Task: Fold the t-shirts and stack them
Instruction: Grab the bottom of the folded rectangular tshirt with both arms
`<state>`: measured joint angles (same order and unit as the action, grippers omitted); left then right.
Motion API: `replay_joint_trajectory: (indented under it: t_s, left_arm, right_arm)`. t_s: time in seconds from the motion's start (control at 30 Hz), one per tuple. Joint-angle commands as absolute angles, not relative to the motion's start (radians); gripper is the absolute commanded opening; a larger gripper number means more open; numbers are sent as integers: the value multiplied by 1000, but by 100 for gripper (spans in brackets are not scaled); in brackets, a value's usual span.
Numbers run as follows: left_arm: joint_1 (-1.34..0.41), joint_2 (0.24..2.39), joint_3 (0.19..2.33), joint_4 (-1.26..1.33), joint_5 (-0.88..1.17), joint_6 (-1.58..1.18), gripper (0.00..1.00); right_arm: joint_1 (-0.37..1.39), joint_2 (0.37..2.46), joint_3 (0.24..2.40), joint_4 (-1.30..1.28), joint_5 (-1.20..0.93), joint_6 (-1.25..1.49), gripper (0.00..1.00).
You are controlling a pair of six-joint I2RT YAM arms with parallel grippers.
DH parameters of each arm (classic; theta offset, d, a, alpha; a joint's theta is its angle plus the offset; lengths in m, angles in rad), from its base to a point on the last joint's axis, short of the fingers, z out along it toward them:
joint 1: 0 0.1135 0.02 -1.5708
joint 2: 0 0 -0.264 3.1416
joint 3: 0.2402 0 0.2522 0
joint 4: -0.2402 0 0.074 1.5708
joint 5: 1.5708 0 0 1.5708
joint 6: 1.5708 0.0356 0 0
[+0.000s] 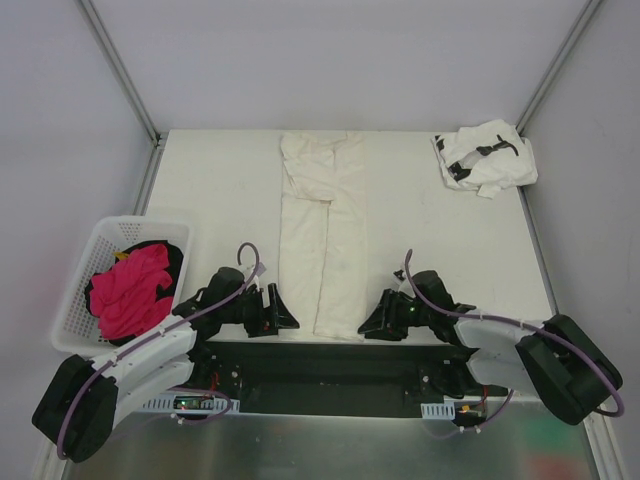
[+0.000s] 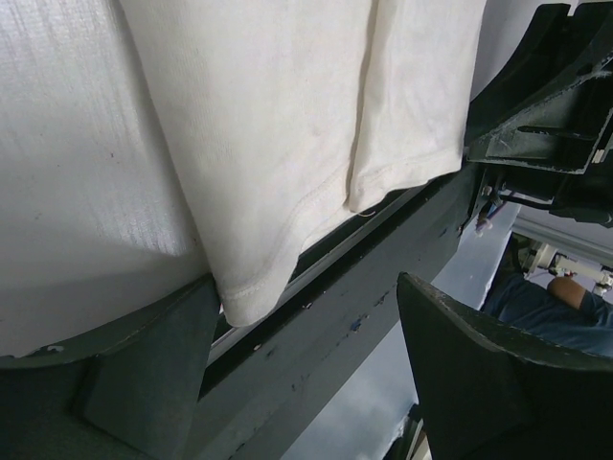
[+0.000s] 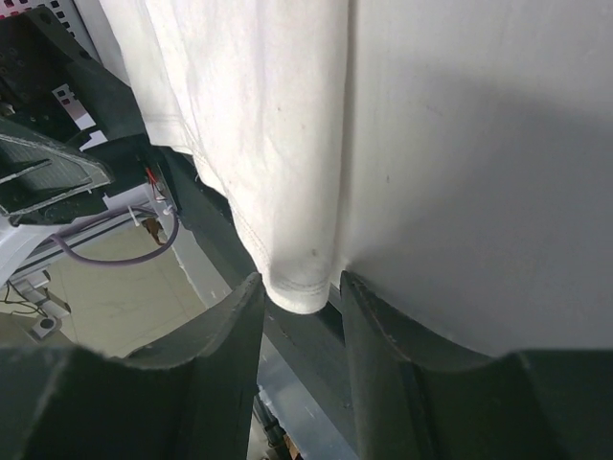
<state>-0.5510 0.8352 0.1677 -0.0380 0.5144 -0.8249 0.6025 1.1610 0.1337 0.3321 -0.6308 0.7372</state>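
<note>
Bracketing cream t-shirt (image 3: 268,115) hem corner: right hand (image 3: 299,282) half-open, grip unclear | left hand (image 2: 306,287) wide open, beside hem

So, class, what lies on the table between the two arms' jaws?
The near end of the long folded cream-white t-shirt, its hem at the near edge of the table. The top view shows it; nothing else lies there.

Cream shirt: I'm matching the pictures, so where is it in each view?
Top: cream shirt, a long strip down the table's middle.
Left wrist: shirt fills upper middle, hem corner lower left.
Right wrist: shirt upper left, hem corner at centre.
Shared landmark: the dark rail by its near hem.
</note>
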Motion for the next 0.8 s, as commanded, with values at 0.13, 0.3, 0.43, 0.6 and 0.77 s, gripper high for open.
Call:
replay_joint_trajectory:
  t_s: [0.13, 0.3, 0.43, 0.6, 0.77]
  left_arm:
    - [-563, 894, 127, -207, 414, -784, 74]
    - [-563, 899, 132, -204, 411, -782, 73]
    - [-563, 907, 133, -204, 410, -781, 72]
    - [-565, 917, 135, -204, 405, -781, 70]
    - [-565, 937, 150, -204, 402, -773, 36]
  right_arm:
    - [607, 1177, 107, 152, -463, 683, 42]
    - [611, 1226, 118, 198, -475, 686, 42]
    - [615, 1288, 132, 232, -482, 687, 42]
    - [621, 1344, 130, 296, -494, 710, 42]
    - [623, 1365, 124, 316, -492, 721, 38]
